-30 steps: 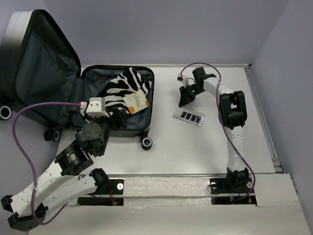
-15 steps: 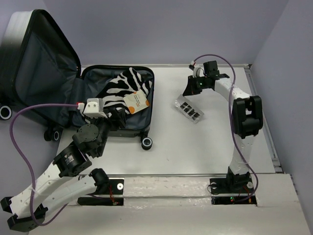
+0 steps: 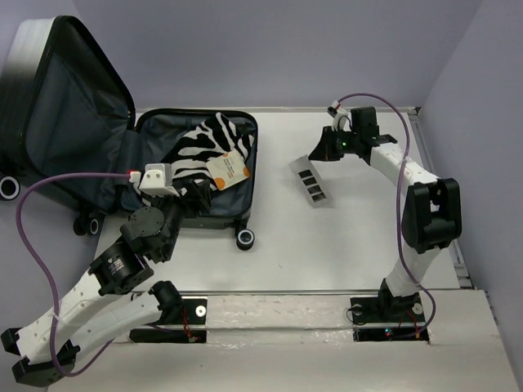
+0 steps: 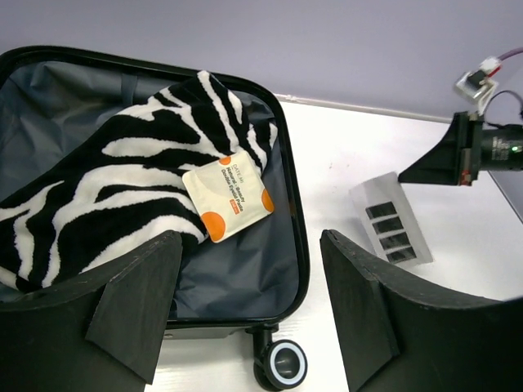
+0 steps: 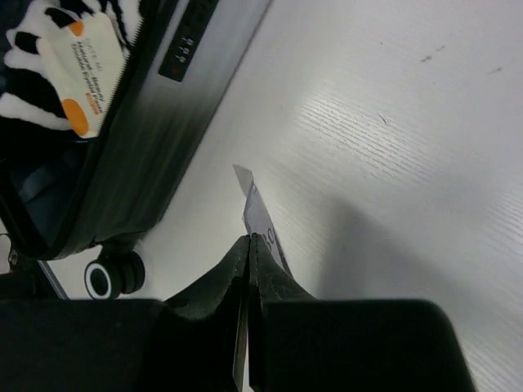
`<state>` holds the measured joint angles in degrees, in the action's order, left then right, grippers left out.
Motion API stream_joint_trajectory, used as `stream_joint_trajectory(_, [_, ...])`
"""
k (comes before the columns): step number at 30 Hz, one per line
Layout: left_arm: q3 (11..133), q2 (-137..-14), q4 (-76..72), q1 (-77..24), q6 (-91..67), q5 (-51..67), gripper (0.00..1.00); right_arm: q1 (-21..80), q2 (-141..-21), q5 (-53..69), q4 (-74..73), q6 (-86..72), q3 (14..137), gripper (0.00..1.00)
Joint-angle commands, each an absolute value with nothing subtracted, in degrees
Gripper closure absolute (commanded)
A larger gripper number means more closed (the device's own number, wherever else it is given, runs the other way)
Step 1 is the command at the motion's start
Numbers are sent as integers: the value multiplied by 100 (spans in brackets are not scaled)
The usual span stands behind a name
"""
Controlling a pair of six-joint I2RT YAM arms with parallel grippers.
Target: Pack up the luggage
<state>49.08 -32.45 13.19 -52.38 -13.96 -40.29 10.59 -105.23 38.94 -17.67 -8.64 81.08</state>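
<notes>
The luggage [image 3: 65,106] lies open at the left, lid propped up, dark grey lining showing. Its lower half [image 4: 298,237] holds a zebra-striped cloth [image 3: 200,143] and a white packet with orange dots [image 3: 227,170]. My left gripper [image 4: 249,302] is open and empty, over the luggage's near rim by a wheel [image 4: 282,363]. My right gripper [image 3: 315,153] is shut on the far edge of a flat clear packet with black rectangles [image 3: 313,184], to the right of the luggage. In the right wrist view the jaws [image 5: 251,238] pinch this packet [image 5: 260,216] above the table.
The white table [image 3: 351,237] runs to a raised edge at the right [image 3: 433,188]. A lavender-grey wall stands behind. The left arm's purple cable [image 3: 33,245] loops off the left side. The luggage's outer wheels [image 3: 10,186] hang past the table's left edge.
My right gripper has moved right and back, and the clear packet has swung with it from lying crosswise to pointing toward the near side. The left arm has barely moved.
</notes>
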Motion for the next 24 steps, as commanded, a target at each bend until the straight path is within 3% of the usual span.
stream_joint_trajectory(1, [4834, -3296, 1072, -5194, -1318, -4025, 20, 1186, -9678, 3780, -1222, -1081, 8069, 93])
stream_joint_trajectory(14, [4825, -3401, 1072, -5133, -1327, -4008, 20, 2311, -9166, 3007, -1414, -1257, 8981, 93])
stream_joint_trajectory(21, [4825, -3410, 1055, -5124, -1318, -3947, 20, 2110, -9745, 442, -1705, -1615, 8728, 92])
stream_joint_trajectory(23, [4825, -3445, 1063, -5124, -1327, -3885, 20, 1839, -9913, -189, -1705, -1836, 8536, 73])
stream_joint_trajectory(24, [4825, -3463, 1055, -5124, -1318, -3867, 20, 1706, -10062, -193, -1705, -2115, 8491, 49])
